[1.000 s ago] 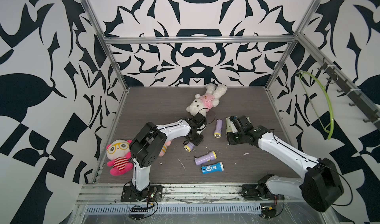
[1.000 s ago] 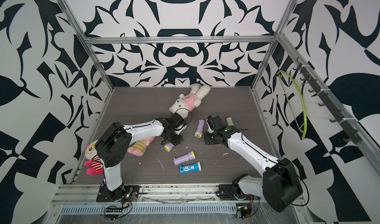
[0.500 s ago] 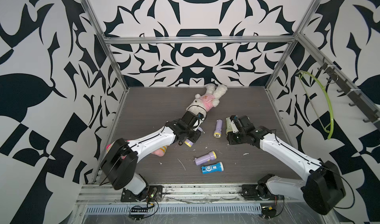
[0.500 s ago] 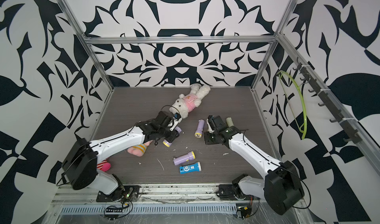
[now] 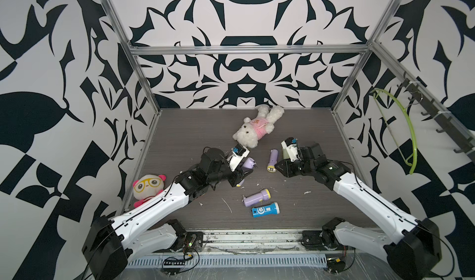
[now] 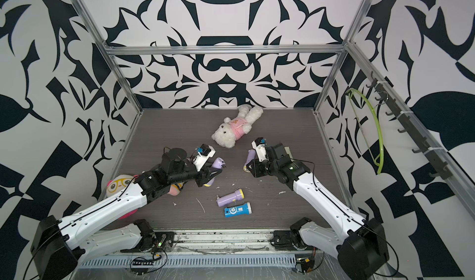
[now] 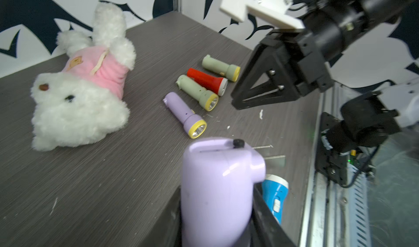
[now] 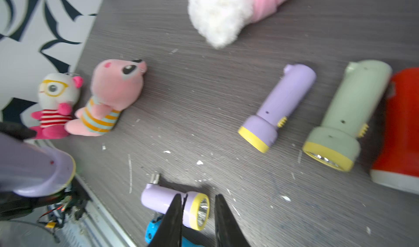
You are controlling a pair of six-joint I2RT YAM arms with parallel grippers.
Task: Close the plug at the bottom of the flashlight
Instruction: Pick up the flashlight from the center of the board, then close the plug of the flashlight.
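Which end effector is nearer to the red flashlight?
Right. The right end effector hangs close by the lens end of the red flashlight; the left end effector, shut on a purple flashlight, is farther off.

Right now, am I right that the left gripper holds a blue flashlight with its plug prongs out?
Not quite: the flashlight in the left gripper is purple, not blue, as the left wrist view shows; its plug prongs are out. The blue flashlight lies on the table.
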